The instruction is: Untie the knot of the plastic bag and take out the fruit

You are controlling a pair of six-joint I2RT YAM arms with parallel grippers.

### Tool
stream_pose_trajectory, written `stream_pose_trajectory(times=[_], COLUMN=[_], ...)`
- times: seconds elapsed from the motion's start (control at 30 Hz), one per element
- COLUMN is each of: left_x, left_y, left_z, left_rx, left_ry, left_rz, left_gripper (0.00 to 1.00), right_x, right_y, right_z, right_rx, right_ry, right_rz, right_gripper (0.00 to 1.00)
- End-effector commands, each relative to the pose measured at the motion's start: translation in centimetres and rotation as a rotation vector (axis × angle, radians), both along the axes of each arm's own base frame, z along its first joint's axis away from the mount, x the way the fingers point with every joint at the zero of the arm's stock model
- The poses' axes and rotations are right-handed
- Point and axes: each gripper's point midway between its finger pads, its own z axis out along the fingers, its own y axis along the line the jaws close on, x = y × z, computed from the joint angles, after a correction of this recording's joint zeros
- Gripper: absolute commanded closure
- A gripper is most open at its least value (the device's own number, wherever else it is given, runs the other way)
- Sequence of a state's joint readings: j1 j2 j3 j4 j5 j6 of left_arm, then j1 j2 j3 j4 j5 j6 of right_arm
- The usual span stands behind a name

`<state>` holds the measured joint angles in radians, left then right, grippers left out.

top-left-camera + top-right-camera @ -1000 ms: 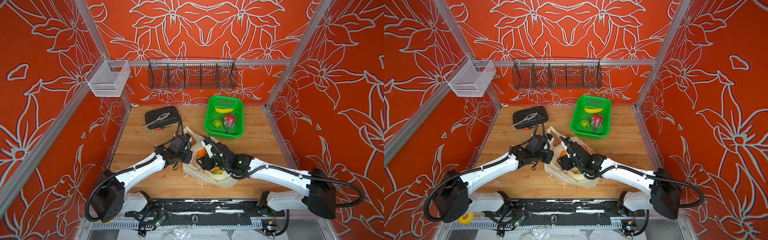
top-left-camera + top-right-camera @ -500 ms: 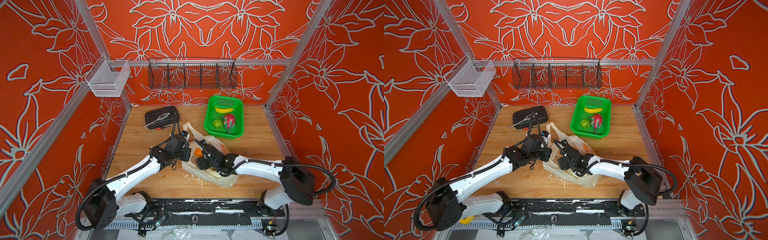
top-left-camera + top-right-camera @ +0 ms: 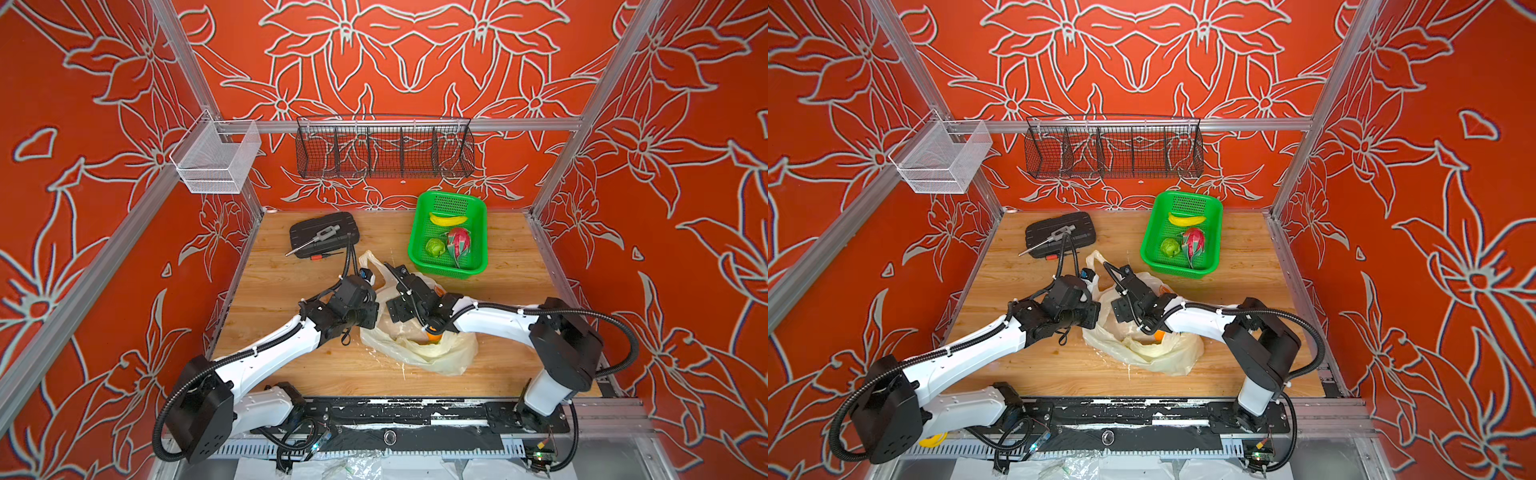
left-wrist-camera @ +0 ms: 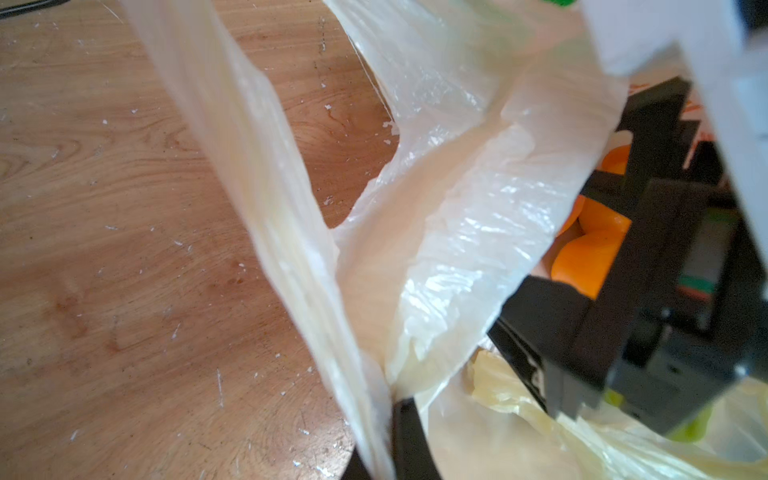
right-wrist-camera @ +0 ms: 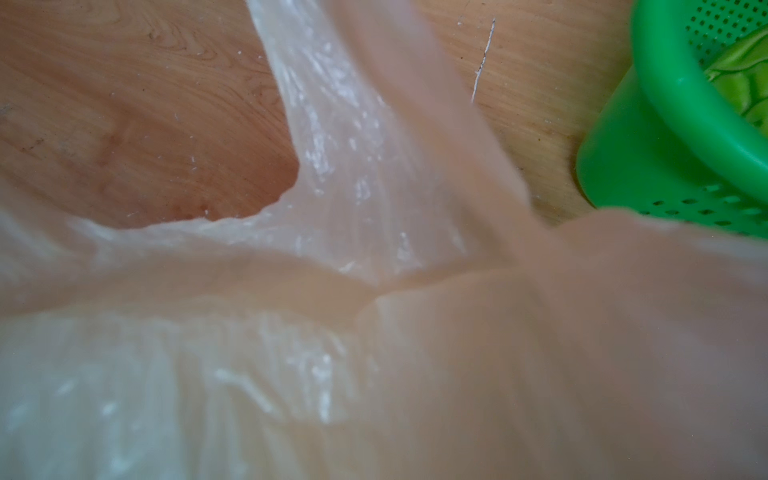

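The plastic bag (image 3: pixel 419 353) lies slumped mid-table with its mouth pulled open. The knot is out of view; one handle loop (image 3: pixel 368 259) stands free. My left gripper (image 3: pixel 371 279) is shut on a strip of the bag's edge (image 4: pixel 291 249). My right gripper (image 3: pixel 392 291) reaches into the bag's mouth, its black fingers (image 4: pixel 540 316) standing apart, open, over orange fruit (image 4: pixel 590 257). Bag film (image 5: pixel 374 332) covers most of the right wrist view and hides those jaws there. A pink dragon fruit (image 3: pixel 459 243) and a green fruit (image 3: pixel 435 247) lie in the green basket (image 3: pixel 480 216).
A yellow banana (image 3: pixel 446 219) lies in the green basket, which stands at the back right close to the bag. A black tool case (image 3: pixel 324 232) sits at the back left. A wire rack (image 3: pixel 384 147) and a white mesh bin (image 3: pixel 216 162) hang on the walls.
My right gripper has slid left, deeper into the bag's mouth, and its jaws have spread. My left gripper has drawn the bag's edge slightly to the left and toward the front, still shut.
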<state>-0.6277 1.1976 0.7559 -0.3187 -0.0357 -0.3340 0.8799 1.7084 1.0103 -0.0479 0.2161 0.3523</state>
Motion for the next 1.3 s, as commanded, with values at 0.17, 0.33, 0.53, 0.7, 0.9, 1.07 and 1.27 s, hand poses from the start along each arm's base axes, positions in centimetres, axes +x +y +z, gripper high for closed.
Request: stream_pose_trajectory(times=[0.17, 0.33, 0.53, 0.7, 0.9, 1.07, 1.27], left_x=[0.5, 0.5, 0.6, 0.7, 0.5, 0.3, 0.1], left_y=[0.4, 0.3, 0.2, 0.1, 0.2, 0.2, 0.4], left_z=[0.5, 0.4, 0.5, 0.7, 0.9, 1.4, 2.5], left_rx=[-0.012, -0.012, -0.016, -0.022, -0.025, -0.026, -0.038], left_ry=[-0.032, -0.027, -0.03, -0.029, -0.03, -0.029, -0.044], left_rz=[0.032, 0.03, 0.029, 0.03, 0.031, 0.024, 0.027], left_gripper=[0.99, 0.97, 0.93, 0.91, 0.71, 0.56, 0.5], right_x=[1.8, 2.1, 2.0, 1.9, 1.5, 1.2, 0.4], right_y=[1.3, 1.5, 1.5, 1.3, 1.2, 1.2, 0.8], right_z=[-1.1, -2.4, -3.7, -3.9, -3.1, -1.3, 0.4], right_rx=[0.027, 0.036, 0.018, 0.003, 0.017, 0.05, 0.084], right_ry=[0.026, 0.064, 0.104, 0.117, 0.115, 0.099, 0.09], right_rz=[0.003, 0.01, 0.001, 0.005, 0.009, 0.022, 0.032], right_gripper=[0.08, 0.09, 0.15, 0.2, 0.34, 0.39, 0.4])
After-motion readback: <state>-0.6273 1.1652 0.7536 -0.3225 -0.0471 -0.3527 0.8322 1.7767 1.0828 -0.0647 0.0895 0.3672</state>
